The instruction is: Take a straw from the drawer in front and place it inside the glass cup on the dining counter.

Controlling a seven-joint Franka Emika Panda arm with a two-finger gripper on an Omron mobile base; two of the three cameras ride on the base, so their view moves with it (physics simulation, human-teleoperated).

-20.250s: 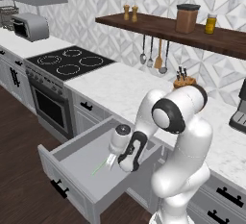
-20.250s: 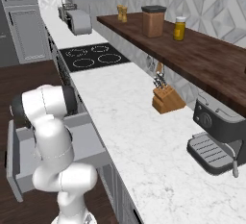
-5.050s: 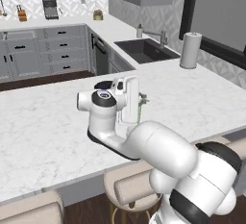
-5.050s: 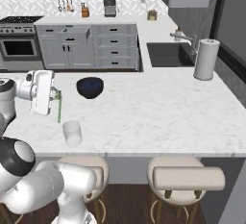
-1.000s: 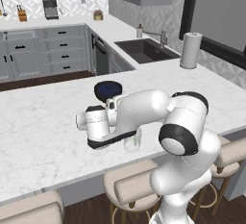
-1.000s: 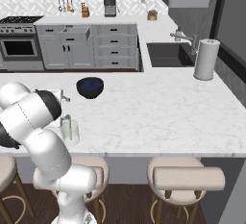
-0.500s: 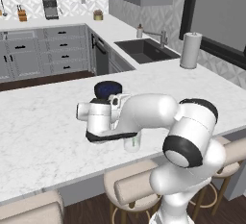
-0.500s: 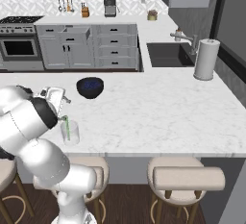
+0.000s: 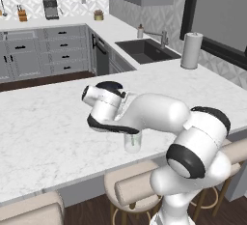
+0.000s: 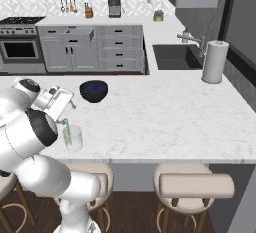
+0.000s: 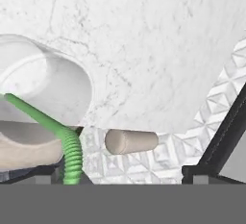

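Note:
The glass cup (image 10: 73, 138) (image 9: 132, 142) stands near the front edge of the dining counter (image 10: 165, 117), above a stool. The light-green straw (image 10: 67, 131) leans inside it, and its ribbed top (image 11: 72, 153) sticks out over the rim. My gripper (image 10: 65, 110) (image 11: 127, 175) hovers just above and behind the cup, open, with nothing between its fingers. In the hand view the cup (image 11: 45, 91) lies at the left and the straw passes close to the left fingertip. The drawer (image 10: 80, 36) stands pulled out in the far grey cabinets beside the oven.
A dark bowl (image 10: 93, 90) sits on the counter just behind the cup. A white paper-towel roll (image 10: 214, 62) stands at the far right beside the sink (image 10: 175, 57). Beige stools (image 10: 195, 184) line the counter's near edge.
The hand has drawn back and up a little from the cup, with its jaws still wide. The straw stays in the cup.

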